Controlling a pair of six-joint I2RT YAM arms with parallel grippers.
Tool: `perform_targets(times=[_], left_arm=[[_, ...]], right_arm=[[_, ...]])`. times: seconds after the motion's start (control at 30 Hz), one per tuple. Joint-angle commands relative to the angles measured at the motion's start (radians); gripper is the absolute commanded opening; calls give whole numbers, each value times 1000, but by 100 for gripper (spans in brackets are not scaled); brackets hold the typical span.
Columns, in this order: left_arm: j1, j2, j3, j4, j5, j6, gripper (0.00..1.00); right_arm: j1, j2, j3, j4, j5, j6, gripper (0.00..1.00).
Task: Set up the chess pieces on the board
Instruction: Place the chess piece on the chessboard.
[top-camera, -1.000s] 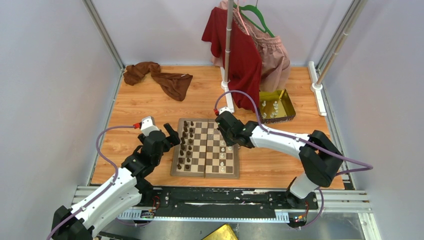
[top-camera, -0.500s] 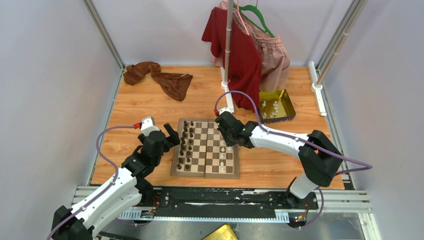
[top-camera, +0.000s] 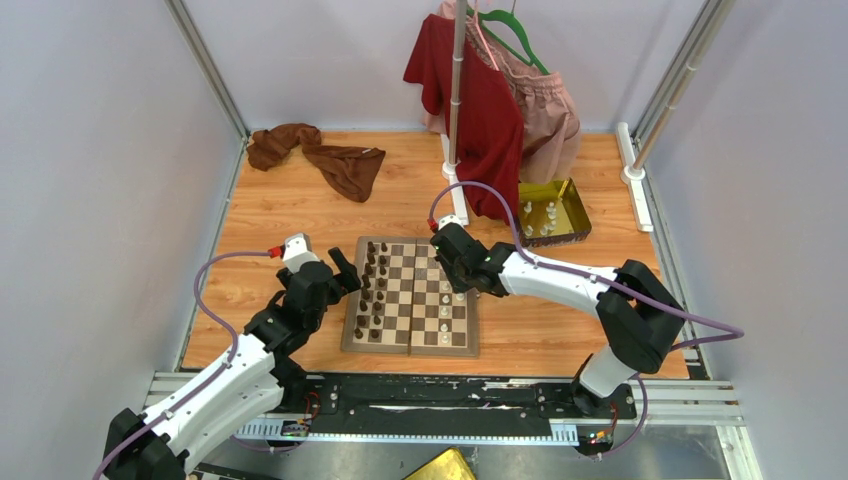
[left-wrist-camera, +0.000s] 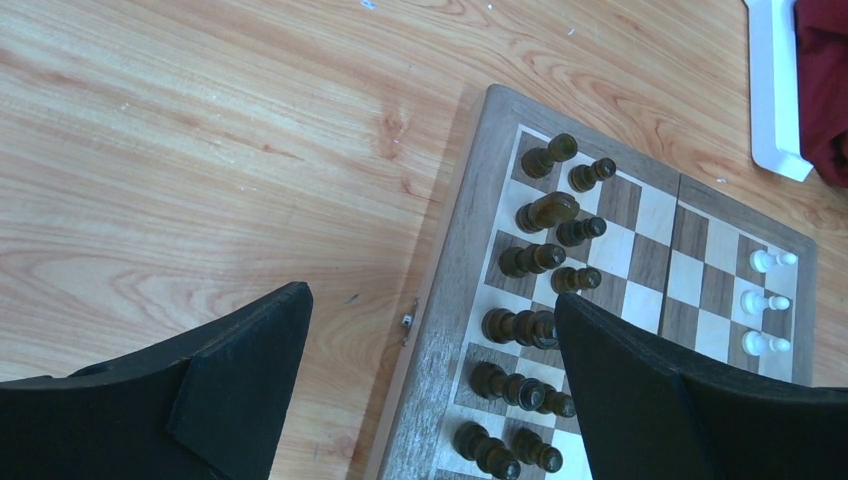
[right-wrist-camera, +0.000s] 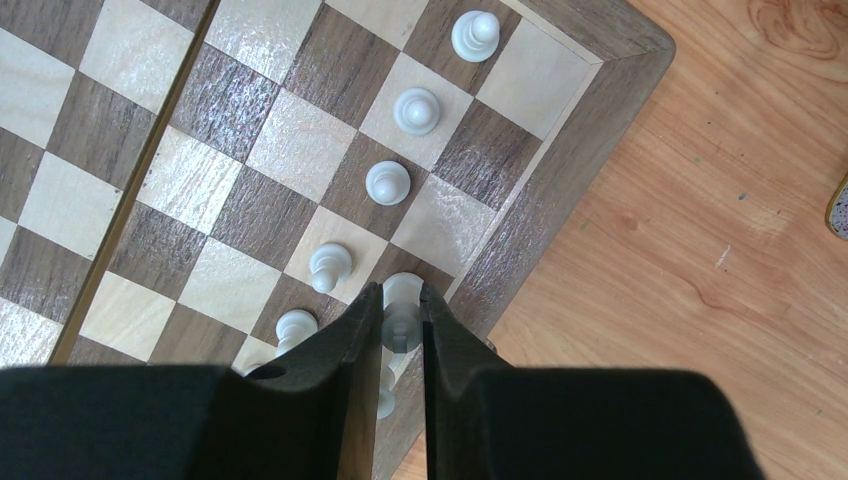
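Right gripper (right-wrist-camera: 400, 335) is clamped on 1 white piece (right-wrist-camera: 402, 300), low centre of the right wrist view, jaws pinching its stem from both sides. We cannot tell what kind of piece it is. It sits upright over the edge row of the board (right-wrist-camera: 590, 130), just beside the brown border. We judge this is a back-row placement, with the piece kept vertical so it stands when let go. We cannot tell if its base touches the square.

From its left side up to the top of the view, white pieces (right-wrist-camera: 388, 183) run in a diagonal line, 1 per square, on the row next in from the edge, so that row looks part filled.

Left gripper (left-wrist-camera: 430, 390) is open and holds nothing, over the board's left border at the bottom of the left wrist view. We judge it is parked clear of the work. Beside it, dark pieces (left-wrist-camera: 545, 258) stand in 2 columns.

In the top view, the gold tray (top-camera: 578, 205), up and right of the board, holds more white pieces, so we judge white's side unfinished.
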Motion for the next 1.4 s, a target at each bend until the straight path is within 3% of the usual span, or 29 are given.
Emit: perform_targets(times=[0.0,0.43,1.17,1.37], left_arm=[[6,4,-3,27,-10,-6,100],[7,4,-3,24,-13,-6,100],[6,0,3,17,-13,-6,100],[5,-4,9,11,-18,-1,100]], right_arm=[[0,18,0,-27,15,11,22],[0,-1,-5,-19,5,8,30],[9,-80,1,-34,2,2,31],[7,-141,28,-59,61,-10,31]])
